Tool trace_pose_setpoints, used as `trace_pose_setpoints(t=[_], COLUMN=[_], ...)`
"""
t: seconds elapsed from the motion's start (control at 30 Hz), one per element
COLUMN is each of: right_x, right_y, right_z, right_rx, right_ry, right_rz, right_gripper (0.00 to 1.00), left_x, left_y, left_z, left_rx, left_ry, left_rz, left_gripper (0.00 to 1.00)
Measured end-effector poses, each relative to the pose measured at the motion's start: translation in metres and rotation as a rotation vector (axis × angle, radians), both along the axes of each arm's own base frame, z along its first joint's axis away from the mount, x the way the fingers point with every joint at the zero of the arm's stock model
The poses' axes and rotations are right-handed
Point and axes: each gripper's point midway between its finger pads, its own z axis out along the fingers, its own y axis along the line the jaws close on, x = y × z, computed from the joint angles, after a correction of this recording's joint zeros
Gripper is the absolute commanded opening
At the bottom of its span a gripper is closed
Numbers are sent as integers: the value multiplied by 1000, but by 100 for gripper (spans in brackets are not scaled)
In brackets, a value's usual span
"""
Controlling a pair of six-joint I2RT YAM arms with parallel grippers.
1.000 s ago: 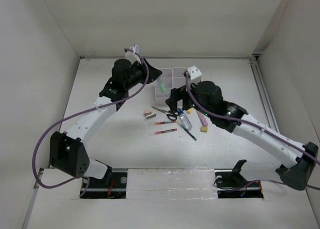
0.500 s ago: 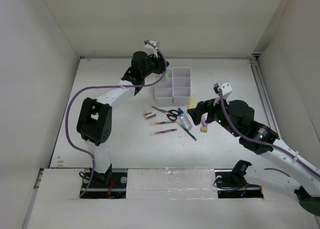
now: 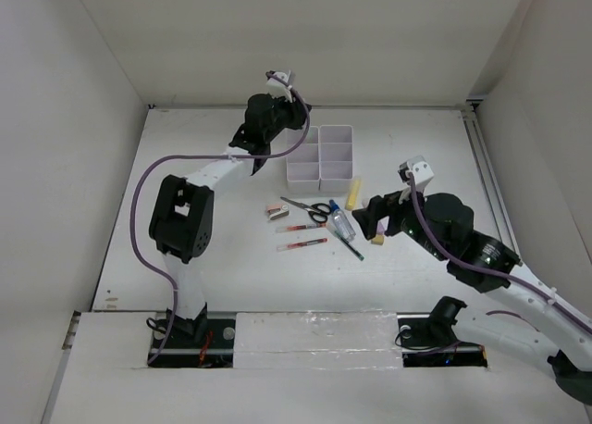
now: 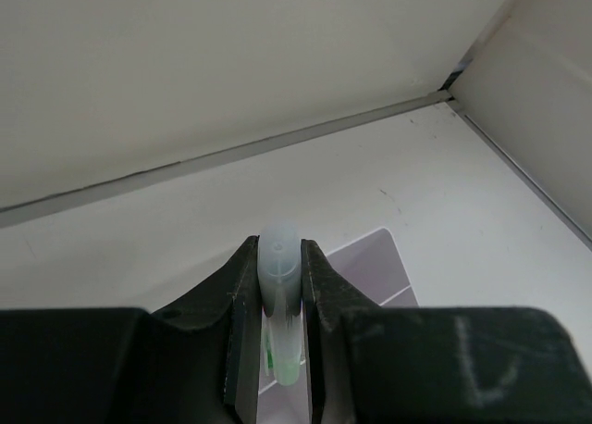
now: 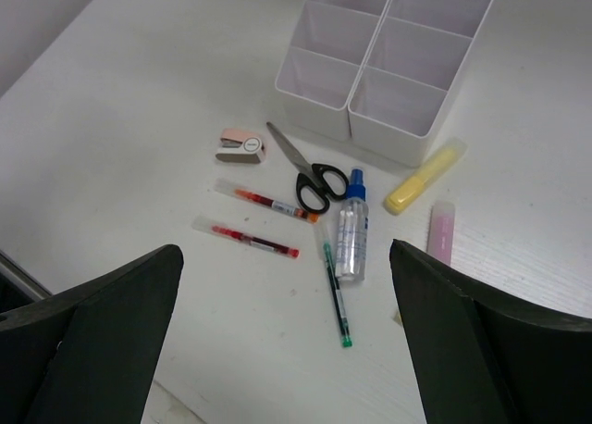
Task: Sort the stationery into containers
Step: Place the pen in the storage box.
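Holding a pale green bar (image 4: 280,274), the left gripper (image 4: 279,248) has its jaws drawn narrow and pressed on both sides of the bar, above the far left end of the container (image 5: 384,68). Whether the bar's lower end is inside a compartment cannot be told. The container is a white block of six square open-top compartments in two rows of three, standing on the white tabletop (image 5: 139,91). The right gripper (image 5: 285,257) hangs above the loose items with its jaws spread wide and nothing between them. Items lying flat on the tabletop near the container:
- black-handled scissors (image 5: 301,169), blades pointing towards the container's near left corner;
- a small pink-and-white stapler (image 5: 243,144), just left of the blade tips;
- two red-and-white pens (image 5: 268,202), roughly parallel, beside the scissors on the side away from the container;
- a clear bottle (image 5: 350,234) with a blue cap, touching or nearly touching the scissor handles;
- a dark pen (image 5: 335,294) with a green tip, alongside the bottle;
- a yellow bar (image 5: 424,176), just beside the container's near right corner;
- a pink bar (image 5: 441,231), near the yellow one;
- a small yellow eraser (image 3: 377,241), close to the pink bar.
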Motion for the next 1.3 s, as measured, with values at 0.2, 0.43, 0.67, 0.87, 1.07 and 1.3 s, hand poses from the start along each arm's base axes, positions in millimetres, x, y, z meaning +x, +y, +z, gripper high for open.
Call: trace_pose_setpoints(t=[0.2,0.43,0.67,0.87,1.07,1.3], right_x=[1,1,2,4,11,30], right_y=[1,1,2,0,-2,-29], right_z=[-9,-9,-12,-16,-25,-56], right_rx=[-22,-25,-34,-44,-63,-127], right_ry=[20,17,21,27,53,155], right_rz=[0,3,4,-13,-52,-254], right_gripper=[100,100,100,100,100,100], left_x=[9,16,19,18,14,-7], left_y=[2,2,3,5,5,12], left_z=[-2,-18,-34,-44,-48,3], left_rx=[1,11,19,22,6,-64], left_ry=[-25,-15,-1,13,31,27], left_rz=[27,44,57,68,63,63], left_gripper=[0,0,12,56,74,100])
